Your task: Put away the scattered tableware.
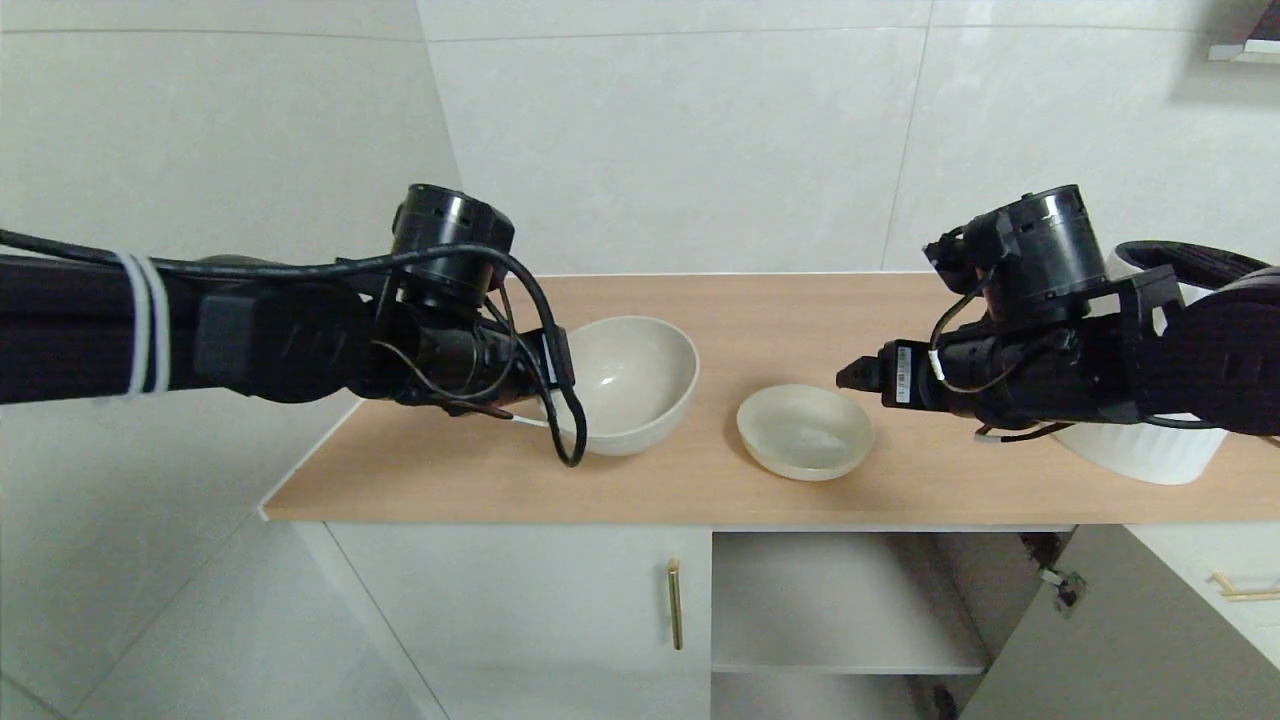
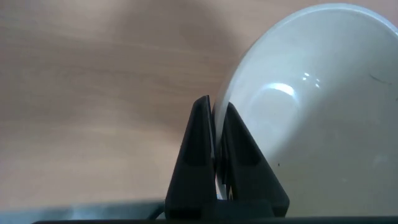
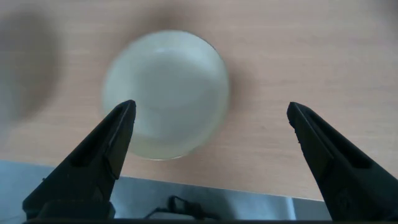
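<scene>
Head view, mid-frame: the tilted bowl (image 1: 630, 385) is clamped at its rim by the left gripper (image 1: 545, 375); the dish (image 1: 805, 430) lies on the tabletop (image 1: 480, 470) below the wide-open right gripper (image 3: 210, 109). Neither is judged stowed yet.

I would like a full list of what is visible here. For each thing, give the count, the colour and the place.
large bowl: 1, off-white, left part of the countertop, tilted, rim pinched by the left gripper
small shallow dish: 1, pale translucent, middle of the countertop
ribbed container: 1, white, right end of the countertop, partly behind the right arm
countertop: 1, light wood, against the tiled wall
cabinet door: 1, white with a gold handle, shut, below the countertop
shelf: 1, white, in the open compartment beside that door
left gripper: 1, black, shut on the large bowl's rim
right gripper: 1, black, open, over the small shallow dish
</scene>
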Available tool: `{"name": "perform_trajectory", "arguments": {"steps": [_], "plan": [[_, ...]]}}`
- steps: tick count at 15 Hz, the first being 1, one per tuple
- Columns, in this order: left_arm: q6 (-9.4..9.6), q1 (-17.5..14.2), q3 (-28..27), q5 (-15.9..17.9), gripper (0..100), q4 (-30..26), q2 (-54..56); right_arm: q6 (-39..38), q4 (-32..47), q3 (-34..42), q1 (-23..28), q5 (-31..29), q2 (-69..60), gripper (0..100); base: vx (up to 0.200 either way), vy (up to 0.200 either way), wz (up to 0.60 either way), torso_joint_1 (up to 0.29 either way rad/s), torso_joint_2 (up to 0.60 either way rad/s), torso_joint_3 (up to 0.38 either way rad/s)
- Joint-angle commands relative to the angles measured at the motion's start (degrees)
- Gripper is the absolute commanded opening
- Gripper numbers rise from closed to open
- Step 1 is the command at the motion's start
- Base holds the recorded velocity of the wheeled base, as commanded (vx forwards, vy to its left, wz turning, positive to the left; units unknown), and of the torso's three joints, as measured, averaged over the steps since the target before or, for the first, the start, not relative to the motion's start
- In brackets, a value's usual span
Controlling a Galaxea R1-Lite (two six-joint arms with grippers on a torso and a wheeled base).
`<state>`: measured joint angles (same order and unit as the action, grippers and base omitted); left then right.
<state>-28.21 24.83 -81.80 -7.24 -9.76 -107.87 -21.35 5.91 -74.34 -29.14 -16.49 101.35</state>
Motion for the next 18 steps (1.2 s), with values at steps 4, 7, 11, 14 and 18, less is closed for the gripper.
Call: {"name": "perform_trajectory", "arguments": {"steps": [4, 7, 11, 14, 18], "plan": [[-0.27, 1.27, 2.43, 0.21, 0, -0.08, 11.02, -0.01, 1.82, -3.53, 1.27, -4.16, 9.92, 100, 0.000, 0.000, 0.00, 0.000, 0.00, 0.000], [-0.36, 2.68, 2.87, 0.21, 0, -0.08, 10.84, -0.10, 1.82, -4.41, 2.07, -4.16, 12.38, 100, 0.000, 0.000, 0.00, 0.000, 0.00, 0.000], [-0.36, 2.85, 2.87, 0.21, 0, -0.08, 11.02, -0.71, 1.65, -5.11, 2.07, -3.72, 13.43, 100, 0.000, 0.000, 0.00, 0.000, 0.00, 0.000], [-0.36, 2.85, 2.87, 0.21, 0, -0.08, 11.02, -1.59, 1.65, -5.82, 2.07, -3.02, 14.58, 0, 0.000, 0.000, 0.00, 0.000, 0.00, 0.000], [-0.36, 2.85, 2.87, 0.21, 0, -0.08, 11.37, -2.82, 1.73, -5.99, 2.07, 0.85, 14.58, 0, 0.000, 0.000, 0.00, 0.000, 0.00, 0.000]]}}
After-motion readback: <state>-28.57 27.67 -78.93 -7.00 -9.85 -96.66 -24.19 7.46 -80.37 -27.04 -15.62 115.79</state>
